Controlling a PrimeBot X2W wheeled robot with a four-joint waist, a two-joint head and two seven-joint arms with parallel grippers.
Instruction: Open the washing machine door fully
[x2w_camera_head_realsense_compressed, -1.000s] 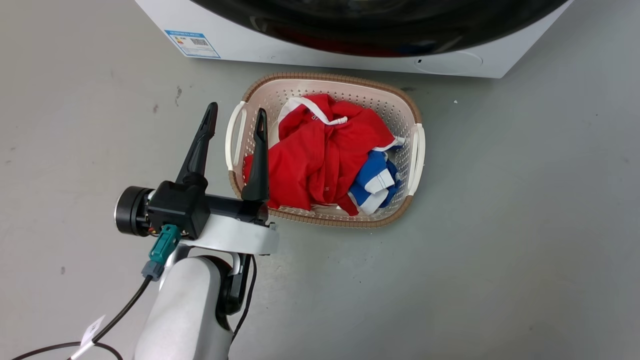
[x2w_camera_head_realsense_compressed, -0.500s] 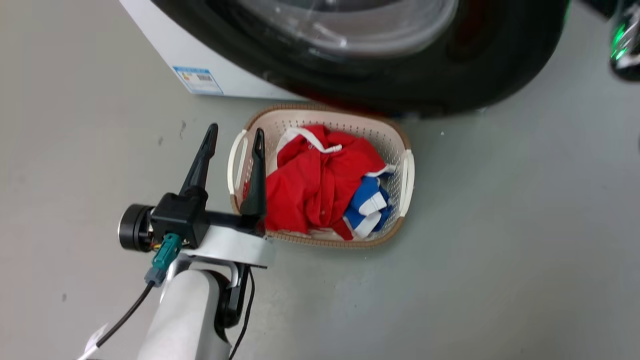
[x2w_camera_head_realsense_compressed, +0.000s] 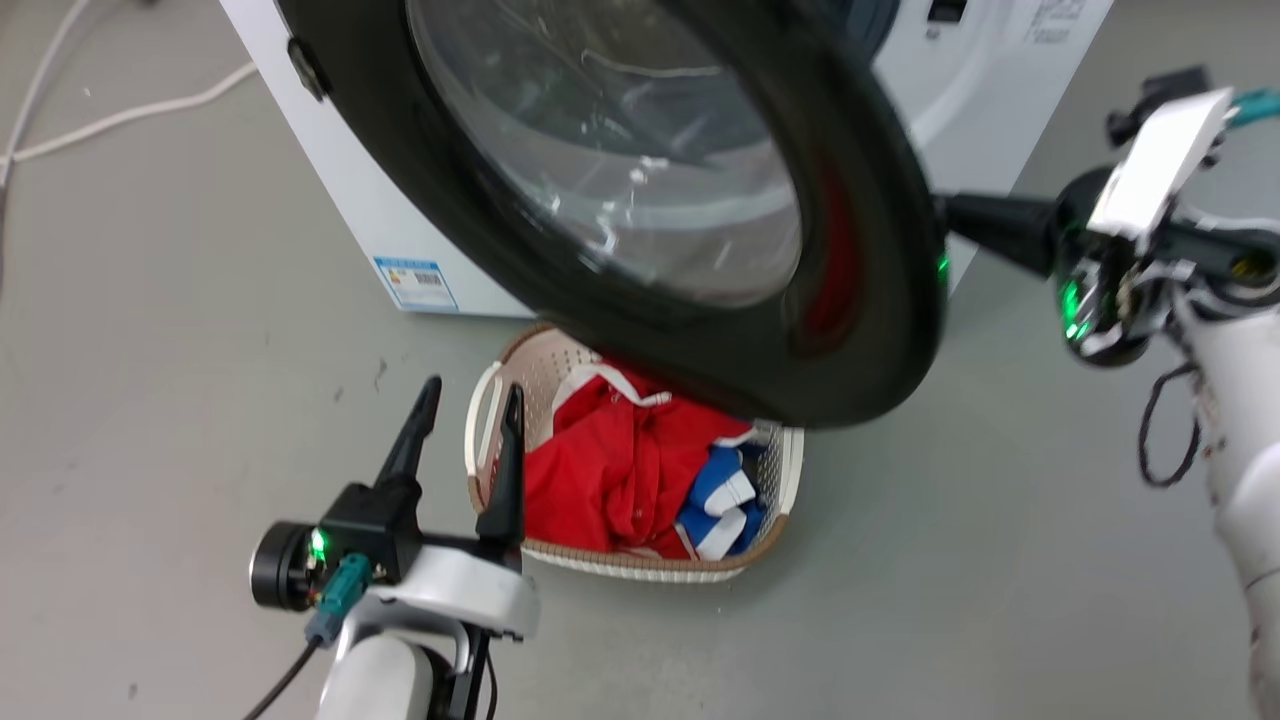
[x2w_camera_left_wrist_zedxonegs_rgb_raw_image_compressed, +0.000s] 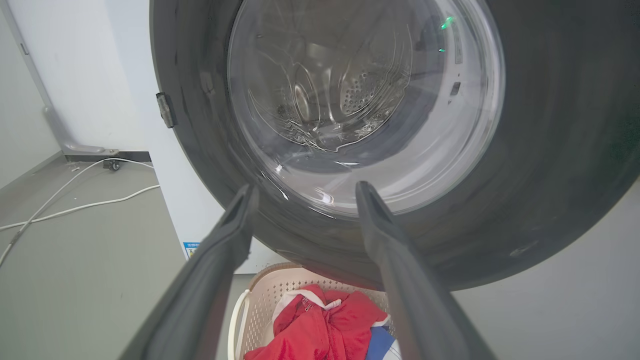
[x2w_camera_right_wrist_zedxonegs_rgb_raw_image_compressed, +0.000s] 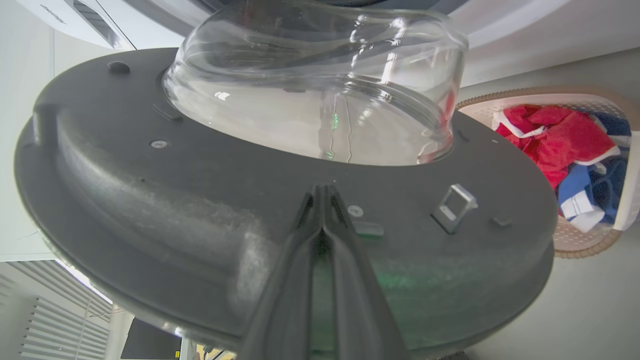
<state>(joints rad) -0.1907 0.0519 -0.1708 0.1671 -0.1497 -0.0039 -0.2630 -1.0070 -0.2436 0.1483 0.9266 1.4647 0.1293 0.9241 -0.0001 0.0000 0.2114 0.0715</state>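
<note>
1. Swung outward since a second ago, the washing machine door (x2w_camera_head_realsense_compressed: 890, 340) stands ajar from the washing machine (x2w_camera_head_realsense_compressed: 1010, 70), overhanging the laundry basket (x2w_camera_head_realsense_compressed: 795, 465).
2. Right gripper (x2w_camera_right_wrist_zedxonegs_rgb_raw_image_compressed: 324, 192): fingers pressed together, tips against the door's inner face.
3. Left gripper (x2w_camera_head_realsense_compressed: 472, 390): fingers spread, empty, beside the basket.

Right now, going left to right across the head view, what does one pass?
White cable → left gripper → red clothing → blue-and-white clothing → right gripper. The washing machine door spans several of these, so it is left out.
</note>
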